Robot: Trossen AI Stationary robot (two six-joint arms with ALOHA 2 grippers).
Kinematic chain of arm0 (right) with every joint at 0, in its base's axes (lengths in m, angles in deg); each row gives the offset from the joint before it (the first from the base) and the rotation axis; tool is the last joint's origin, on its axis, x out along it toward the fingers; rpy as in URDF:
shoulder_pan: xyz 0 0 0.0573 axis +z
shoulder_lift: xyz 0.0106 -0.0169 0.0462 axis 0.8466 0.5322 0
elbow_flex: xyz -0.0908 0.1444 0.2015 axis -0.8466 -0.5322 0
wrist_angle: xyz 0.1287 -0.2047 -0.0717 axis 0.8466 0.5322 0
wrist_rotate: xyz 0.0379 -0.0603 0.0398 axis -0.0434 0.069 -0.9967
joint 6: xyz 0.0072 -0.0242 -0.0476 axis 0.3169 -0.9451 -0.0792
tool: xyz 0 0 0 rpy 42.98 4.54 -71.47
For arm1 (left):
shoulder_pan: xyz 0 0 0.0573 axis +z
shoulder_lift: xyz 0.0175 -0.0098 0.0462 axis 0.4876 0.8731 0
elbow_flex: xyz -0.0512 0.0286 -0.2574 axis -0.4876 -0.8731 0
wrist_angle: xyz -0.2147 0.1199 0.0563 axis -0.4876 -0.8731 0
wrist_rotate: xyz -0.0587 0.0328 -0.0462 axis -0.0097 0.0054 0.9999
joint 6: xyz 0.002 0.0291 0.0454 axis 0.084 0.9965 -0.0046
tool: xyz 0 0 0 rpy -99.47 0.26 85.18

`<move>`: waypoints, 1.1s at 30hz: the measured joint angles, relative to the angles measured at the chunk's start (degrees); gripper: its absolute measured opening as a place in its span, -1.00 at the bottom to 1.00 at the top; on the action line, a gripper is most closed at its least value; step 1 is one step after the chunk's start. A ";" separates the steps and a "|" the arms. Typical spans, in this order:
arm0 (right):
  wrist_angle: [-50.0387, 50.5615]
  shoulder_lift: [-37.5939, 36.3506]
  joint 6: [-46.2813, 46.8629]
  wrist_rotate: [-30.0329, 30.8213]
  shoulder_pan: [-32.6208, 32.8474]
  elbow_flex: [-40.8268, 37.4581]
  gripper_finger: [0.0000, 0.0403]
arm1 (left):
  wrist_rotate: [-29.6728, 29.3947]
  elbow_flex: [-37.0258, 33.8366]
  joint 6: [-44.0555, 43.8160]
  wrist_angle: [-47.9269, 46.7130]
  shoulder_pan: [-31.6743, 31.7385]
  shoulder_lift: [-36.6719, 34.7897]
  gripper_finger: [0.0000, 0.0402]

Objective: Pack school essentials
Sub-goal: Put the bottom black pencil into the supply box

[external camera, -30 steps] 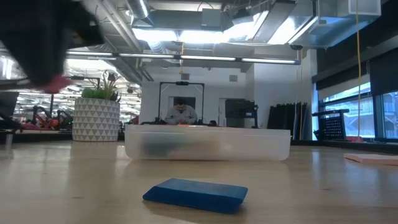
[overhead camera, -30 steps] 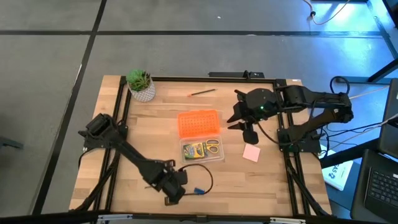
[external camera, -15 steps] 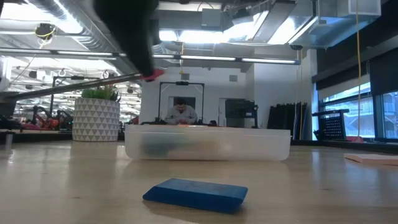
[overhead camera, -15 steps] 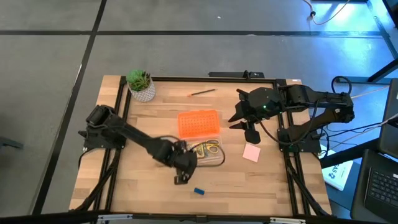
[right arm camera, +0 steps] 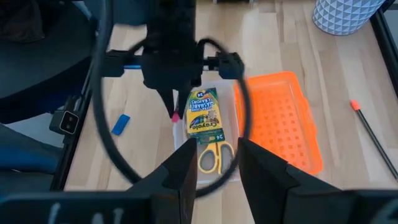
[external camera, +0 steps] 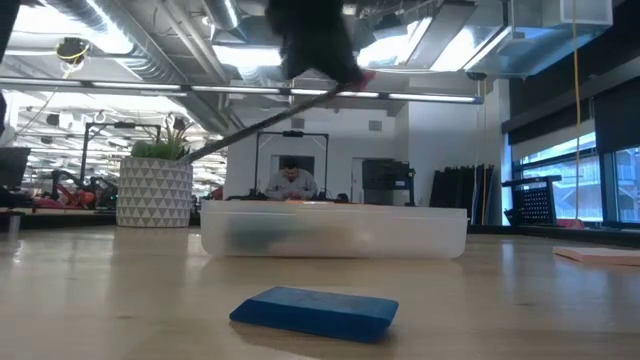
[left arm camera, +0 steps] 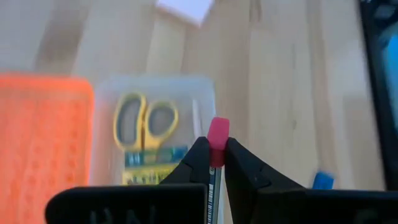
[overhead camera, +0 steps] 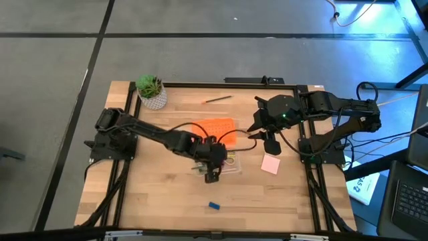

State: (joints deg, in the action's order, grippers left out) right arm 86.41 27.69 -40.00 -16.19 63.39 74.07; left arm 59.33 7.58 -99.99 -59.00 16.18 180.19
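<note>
Since a second ago my left gripper (overhead camera: 212, 175) has swung from the table's near edge, beside the blue eraser (overhead camera: 213, 205), across to the middle, and now hangs over the near end of the clear box (overhead camera: 235, 169). Its fingers (left arm camera: 196, 160) are closed on a pencil (left arm camera: 213, 180); the pink eraser tip (left arm camera: 218, 134) sticks out just past the fingertips, and from my right wrist camera that tip points down at the box edge beside the crayon box (right arm camera: 204, 112). The blue eraser lies alone on the wood, well apart from the gripper.

Inside the clear box the crayon box and the yellow-handled scissors (right arm camera: 215, 155) lie end to end. The orange lid (overhead camera: 214, 131) sits just beside the box on its far side.

My right gripper (overhead camera: 269, 143) waits over the table's right part, fingers (right arm camera: 184, 170) apart and empty, near the pink pad (overhead camera: 270, 164). Another pencil (overhead camera: 218, 100) lies near the far edge, with the potted plant (overhead camera: 152, 92) at the far left corner.
</note>
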 joint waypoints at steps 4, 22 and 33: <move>-0.02 0.00 0.15 0.00 0.02 0.00 -0.42 | -0.02 1.86 1.85 3.37 1.33 0.00 -0.93; 0.05 0.00 0.37 0.04 0.00 -0.02 -0.42 | 0.04 2.70 1.47 7.65 0.88 5.35 -0.93; 3.06 0.00 0.28 0.02 0.00 -0.04 -0.42 | 0.73 2.71 1.29 7.13 0.27 7.97 -0.93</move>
State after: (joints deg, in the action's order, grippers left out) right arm 89.47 27.69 -39.72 -16.17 63.39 74.03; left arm 60.06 10.29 -98.69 -51.87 16.45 188.16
